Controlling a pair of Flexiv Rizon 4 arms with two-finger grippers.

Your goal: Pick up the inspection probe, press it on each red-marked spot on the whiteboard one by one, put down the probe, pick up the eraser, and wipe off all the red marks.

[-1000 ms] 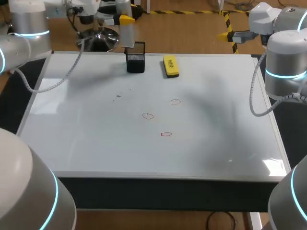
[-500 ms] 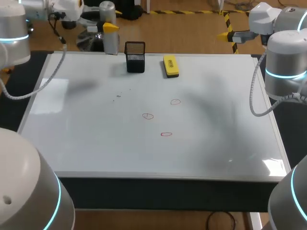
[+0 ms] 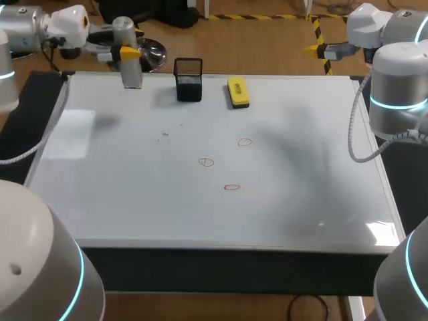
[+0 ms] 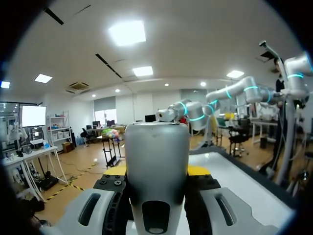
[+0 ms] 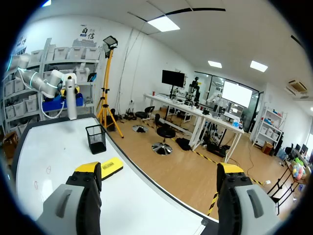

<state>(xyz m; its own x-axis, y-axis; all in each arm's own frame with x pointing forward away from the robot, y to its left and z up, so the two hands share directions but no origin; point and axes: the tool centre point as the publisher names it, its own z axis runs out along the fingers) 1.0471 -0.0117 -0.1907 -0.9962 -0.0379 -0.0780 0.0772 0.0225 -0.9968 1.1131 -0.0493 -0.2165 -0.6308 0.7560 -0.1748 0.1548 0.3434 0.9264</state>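
The grey cylindrical probe [image 3: 132, 72] stands upright over the whiteboard's [image 3: 134, 200] far left edge, with my left gripper [image 3: 128, 51] shut on it. In the left wrist view the probe [image 4: 157, 147] fills the gap between the fingers of that gripper [image 4: 157, 172]. Three red marks lie mid-board [image 3: 245, 142], [image 3: 206, 161], [image 3: 231, 187]. The yellow eraser [image 3: 237, 91] lies at the far edge, right of the black mesh holder [image 3: 188, 79]. My right gripper [image 5: 159, 172] hangs open beyond the far right corner [image 3: 319, 49], empty.
A few small dark specks [image 3: 165, 134] dot the board left of the marks. From the right wrist view the holder [image 5: 96, 138] and eraser [image 5: 108, 167] lie ahead of the gripper, to its left.
My left arm has carried the probe leftward, from above the mesh holder to the board's far left edge. The right arm has not moved.
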